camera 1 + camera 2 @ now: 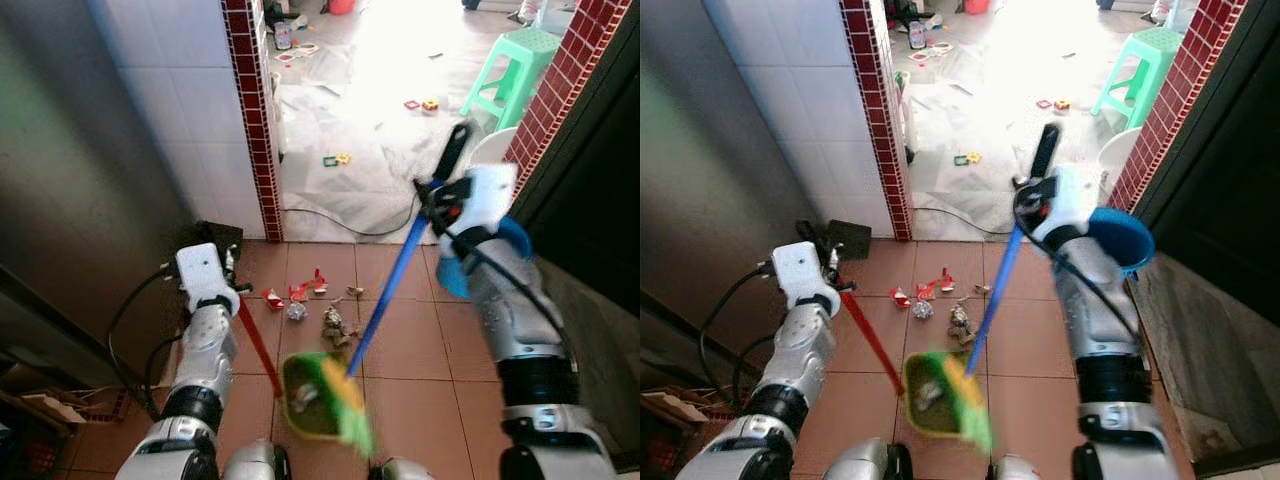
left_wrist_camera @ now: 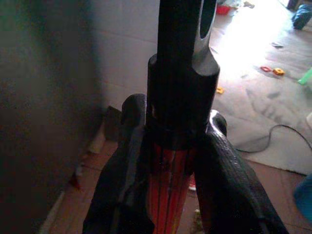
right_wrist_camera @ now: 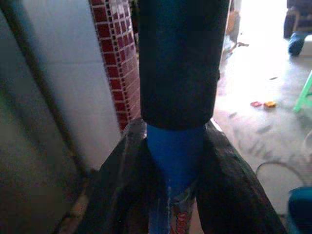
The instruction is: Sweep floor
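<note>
Litter of red scraps and crumpled wrappers (image 1: pixel 318 300) is lying on the terracotta tiled floor (image 1: pixel 400 340), ahead of and between both grippers. The blue-handled broom with green bristles (image 1: pixel 385 300) is being clenched by the right gripper (image 3: pixel 175 161) just below its black end grip, the bristles down beside the green dustpan (image 1: pixel 310 395). The dustpan's red handle (image 1: pixel 258 345) is being gripped by the left gripper (image 2: pixel 170 165), with the pan below it.

Terracotta tiled floor (image 1: pixel 420 350) carries scattered litter (image 1: pixel 320 300) just beyond the green dustpan (image 1: pixel 310 400), with grey sheeting (image 1: pixel 340 150), a cable (image 1: pixel 330 222) and a green stool (image 1: pixel 510 75) farther beyond.
</note>
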